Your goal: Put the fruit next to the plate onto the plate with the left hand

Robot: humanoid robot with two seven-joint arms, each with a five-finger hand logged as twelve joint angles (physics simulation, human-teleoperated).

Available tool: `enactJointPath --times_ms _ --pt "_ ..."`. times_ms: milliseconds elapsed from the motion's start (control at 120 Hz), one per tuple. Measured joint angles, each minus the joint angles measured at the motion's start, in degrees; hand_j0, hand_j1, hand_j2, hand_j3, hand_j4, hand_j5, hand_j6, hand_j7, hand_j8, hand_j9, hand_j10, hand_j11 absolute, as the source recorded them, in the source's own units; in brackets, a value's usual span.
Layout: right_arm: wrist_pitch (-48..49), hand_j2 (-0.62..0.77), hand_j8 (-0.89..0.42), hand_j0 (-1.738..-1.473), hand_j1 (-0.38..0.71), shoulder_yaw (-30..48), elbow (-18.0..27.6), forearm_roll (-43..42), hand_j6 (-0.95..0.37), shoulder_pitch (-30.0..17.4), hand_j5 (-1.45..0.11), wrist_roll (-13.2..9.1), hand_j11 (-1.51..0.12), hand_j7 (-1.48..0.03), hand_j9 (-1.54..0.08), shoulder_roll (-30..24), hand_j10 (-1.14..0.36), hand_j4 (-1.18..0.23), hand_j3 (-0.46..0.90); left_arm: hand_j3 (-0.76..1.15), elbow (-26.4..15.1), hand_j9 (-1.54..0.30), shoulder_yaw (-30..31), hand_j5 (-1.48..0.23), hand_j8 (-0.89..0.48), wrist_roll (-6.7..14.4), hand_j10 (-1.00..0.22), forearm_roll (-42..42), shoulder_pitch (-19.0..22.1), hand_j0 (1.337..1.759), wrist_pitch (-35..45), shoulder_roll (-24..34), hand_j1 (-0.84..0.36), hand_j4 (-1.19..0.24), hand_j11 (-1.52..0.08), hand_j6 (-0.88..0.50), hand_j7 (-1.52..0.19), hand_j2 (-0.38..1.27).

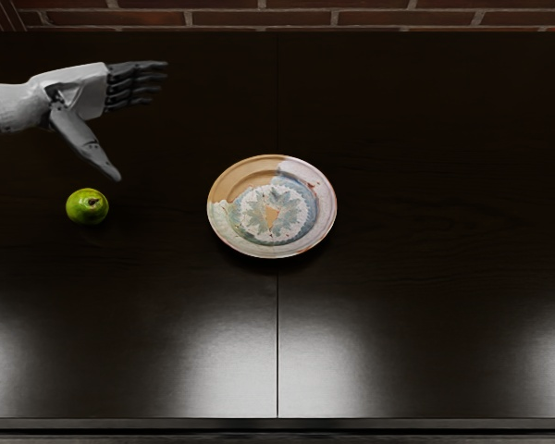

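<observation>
At the far left we see the white-shelled left robot hand (81,96), its arm coming in from the picture's left edge above the dark, glossy bench (425,314). Its dark fingers (137,81) stretch straight toward the right, lying close alongside one another. The pale thumb (91,148) angles down and to the right, well apart from them, and the hand grips nothing. Just below the thumb tip in the picture we find the small, round, glossy green fruit (87,206). It rests on the bench with its short stem up, apart from the hand. Further right, near the bench's middle, lies the round glazed ceramic plate (307,190) in tan, cream and blue-grey, with a star-like pattern at its centre. The fruit sits to the plate's left, well apart from its rim. A red brick wall (259,15) runs along the top.
</observation>
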Motion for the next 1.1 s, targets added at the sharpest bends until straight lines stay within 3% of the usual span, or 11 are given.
enactJointPath --times_ms 267,367,517,617,733,1100 --pt "0.0 0.0 -0.02 -1.658 -0.32 0.0 0.0 0.0 -0.02 0.0 -0.03 0.0 -0.03 -0.03 -0.03 0.0 -0.02 -0.02 0.0 0.0 -1.3 0.0 -1.4 -0.01 -0.01 -1.0 -0.01 1.2 3.7 1.658 0.0 0.2 0.35 -0.01 0.0 -0.01 0.0 0.0" --pt "0.0 0.0 -0.02 -1.658 -0.32 0.0 0.0 0.0 -0.02 0.0 -0.03 0.0 -0.03 -0.03 -0.03 0.0 -0.02 -0.02 0.0 0.0 -3.1 0.0 -2.8 0.0 0.0 -5.0 0.0 4.8 5.6 1.658 0.0 0.2 0.35 0.0 0.0 -0.01 0.0 0.0" --pt "0.0 0.0 -0.02 -1.658 -0.32 0.0 0.0 0.0 -0.02 0.0 -0.03 0.0 -0.03 -0.03 -0.03 0.0 -0.02 -0.02 0.0 0.0 -8.0 0.0 -3.4 0.0 0.0 -12.9 0.0 10.8 7.5 1.658 0.0 2.7 0.35 0.0 0.0 0.0 0.0 0.0" --pt "0.0 0.0 -0.02 -1.658 -0.32 0.0 0.0 0.0 -0.02 0.0 -0.03 0.0 -0.03 -0.03 -0.03 0.0 -0.02 -0.02 0.0 0.0 -10.1 0.0 -3.5 0.0 0.0 -15.5 0.0 12.5 8.7 1.658 0.0 3.5 0.35 0.0 0.0 0.0 0.0 0.0" --pt "0.0 0.0 -0.02 -1.658 -0.32 0.0 0.0 0.0 -0.02 0.0 -0.03 0.0 -0.03 -0.03 -0.03 0.0 -0.02 -0.02 0.0 0.0 -10.2 0.0 -3.8 0.0 0.0 -16.6 0.0 12.3 9.5 1.658 0.0 4.4 0.35 0.0 0.0 0.0 0.0 0.0" --pt "0.0 0.0 -0.02 -1.658 -0.32 0.0 0.0 0.0 -0.02 0.0 -0.03 0.0 -0.03 -0.03 -0.03 0.0 -0.02 -0.02 0.0 0.0 0.2 0.0 -3.9 0.0 0.0 -17.3 0.0 12.2 12.4 1.658 0.0 3.2 0.35 0.0 0.0 0.0 0.0 0.0"
